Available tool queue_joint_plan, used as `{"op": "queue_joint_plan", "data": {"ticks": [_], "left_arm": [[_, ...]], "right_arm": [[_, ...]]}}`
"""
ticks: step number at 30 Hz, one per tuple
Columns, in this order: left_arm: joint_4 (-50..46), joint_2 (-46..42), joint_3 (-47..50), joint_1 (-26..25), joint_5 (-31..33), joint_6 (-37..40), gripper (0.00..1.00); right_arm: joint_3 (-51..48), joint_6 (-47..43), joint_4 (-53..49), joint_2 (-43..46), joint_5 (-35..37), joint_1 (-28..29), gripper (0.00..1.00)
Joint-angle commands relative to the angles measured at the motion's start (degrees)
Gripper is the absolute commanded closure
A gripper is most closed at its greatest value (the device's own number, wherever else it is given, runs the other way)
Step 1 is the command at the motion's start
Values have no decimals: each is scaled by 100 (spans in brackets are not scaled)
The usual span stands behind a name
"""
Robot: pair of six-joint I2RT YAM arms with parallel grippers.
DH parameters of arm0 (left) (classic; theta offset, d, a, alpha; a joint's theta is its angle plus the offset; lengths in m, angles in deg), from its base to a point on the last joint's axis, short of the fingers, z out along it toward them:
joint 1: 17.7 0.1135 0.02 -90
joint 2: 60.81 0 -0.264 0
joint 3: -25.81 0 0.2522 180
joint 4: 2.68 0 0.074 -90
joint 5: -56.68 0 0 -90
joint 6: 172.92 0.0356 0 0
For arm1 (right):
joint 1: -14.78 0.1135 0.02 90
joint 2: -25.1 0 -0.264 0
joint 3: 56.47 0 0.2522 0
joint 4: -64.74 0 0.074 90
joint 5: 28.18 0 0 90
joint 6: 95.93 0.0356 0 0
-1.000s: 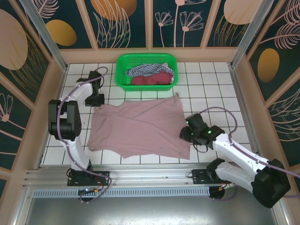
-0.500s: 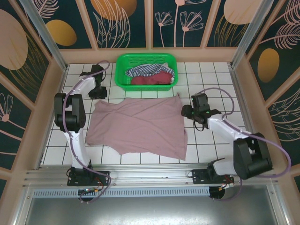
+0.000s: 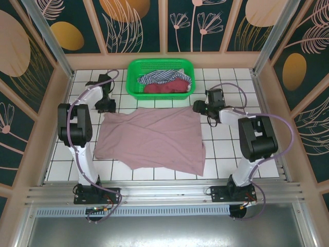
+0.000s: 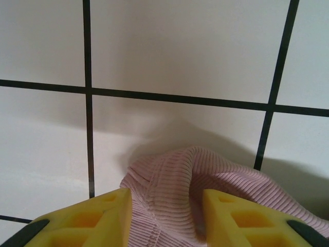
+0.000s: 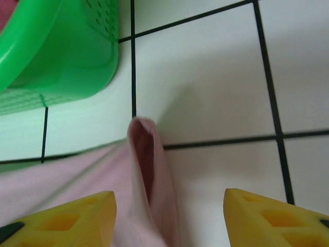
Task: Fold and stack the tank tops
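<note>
Top external view: the mauve-pink tank top (image 3: 151, 139) is spread flat on the tiled table (image 3: 221, 165), with free tiles seen on every side. The left gripper (image 4: 164, 221) and right gripper (image 5: 169, 211) are parted at its far corners, with cloth lying unclamped between the fingers. The striped top (image 3: 157, 77) and maroon top (image 3: 167, 88) are contained in the green basket (image 3: 132, 77), just beyond the far edge.

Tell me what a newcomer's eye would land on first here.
The mauve-pink tank top spread flat across the middle of the tiled table catches the eye first, with the left gripper and right gripper open at its two far corners. Behind it, a green basket at the far edge holds a striped top and a maroon top.
</note>
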Motion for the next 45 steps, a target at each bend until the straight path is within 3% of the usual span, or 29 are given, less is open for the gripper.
{"op": "queue_joint_plan", "data": {"ticks": [1,7,12,18,23,28,32,37,39,45], "left_arm": [[79,-51,-17,49,-285,26,59],[74,122,-354,48,-460,-67,58],[63,158,-240,50,-625,-131,60],[-97,84,-168,50,-147,-56,61],[-120,182,-134,46,-151,-48,70],[-175,106,31,51,191,55,73],[-169,160,65,50,27,47,74],[-120,258,-127,50,62,37,89],[-159,289,-264,49,53,30,99],[-280,383,-643,82,290,40,100]], "right_arm": [[378,-130,305,-434,-275,-102,42],[773,-139,356,-986,-561,-227,46],[890,-152,363,-1227,-692,-284,65],[977,-295,264,-1274,-649,-320,76],[917,-362,298,-1196,-604,-371,84],[880,-396,311,-1094,-648,-442,88],[829,-395,407,-1065,-744,-488,92],[789,-411,549,-966,-852,-515,95],[761,-424,642,-888,-924,-517,95],[460,-421,1082,-545,-1143,-595,96]]}}
